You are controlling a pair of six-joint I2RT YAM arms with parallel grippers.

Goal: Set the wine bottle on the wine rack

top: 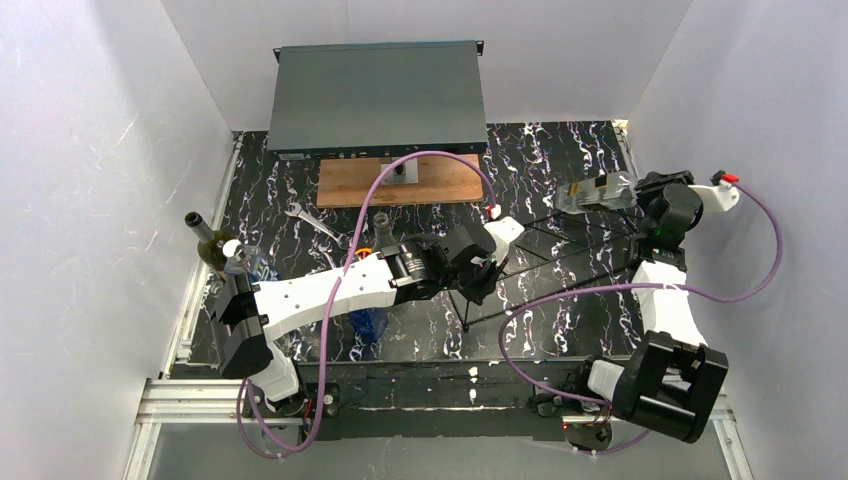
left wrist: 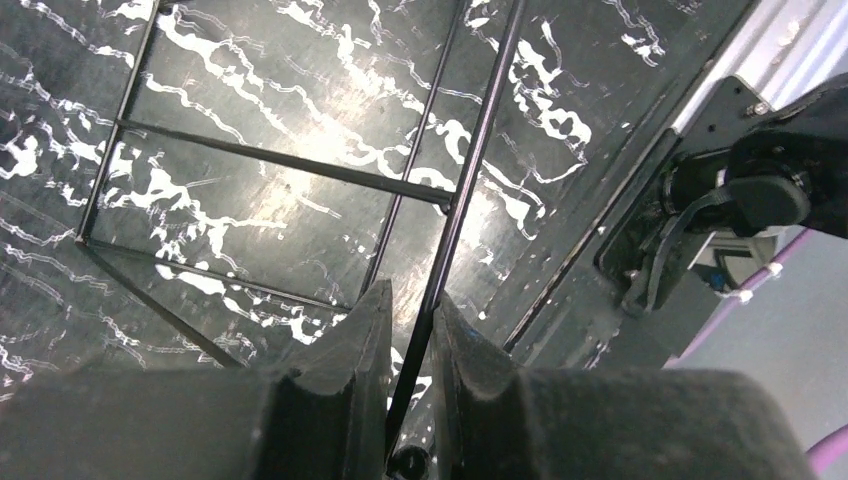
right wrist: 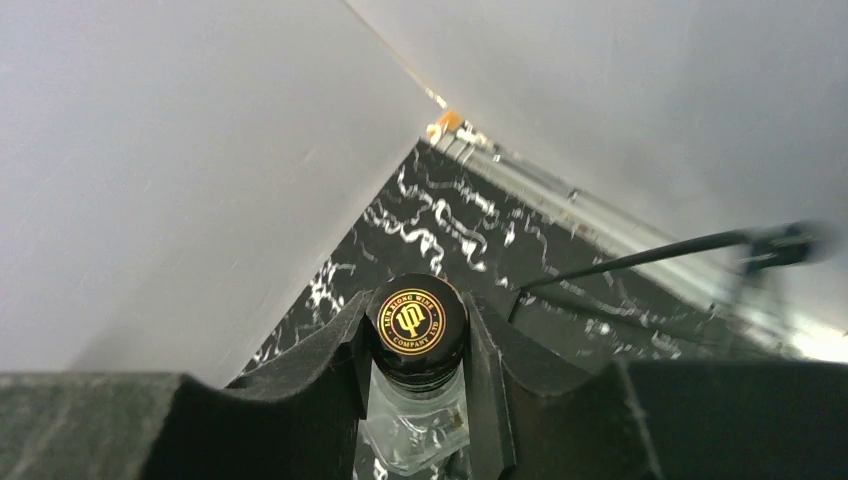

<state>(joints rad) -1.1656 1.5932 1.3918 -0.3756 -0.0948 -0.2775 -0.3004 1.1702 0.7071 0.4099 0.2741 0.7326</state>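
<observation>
The wine rack (top: 560,260), an open frame of thin black wire, lies on the marbled table right of centre. My left gripper (top: 483,280) is at the rack's left end. In the left wrist view its fingers (left wrist: 412,295) are shut tight on one rod of the rack (left wrist: 477,150). My right gripper (top: 640,195) holds a clear wine bottle (top: 595,193) level above the rack's far right end. In the right wrist view that gripper (right wrist: 415,305) is shut on the bottle's black gold-printed cap (right wrist: 417,320), with a rack wire (right wrist: 640,262) beyond it.
A dark green bottle (top: 205,245) and a clear one (top: 240,258) stand at the left edge, and a blue bottle (top: 368,322) lies under the left arm. A wrench (top: 315,225), a wooden board (top: 400,180) and a grey box (top: 375,100) lie behind. White walls close three sides.
</observation>
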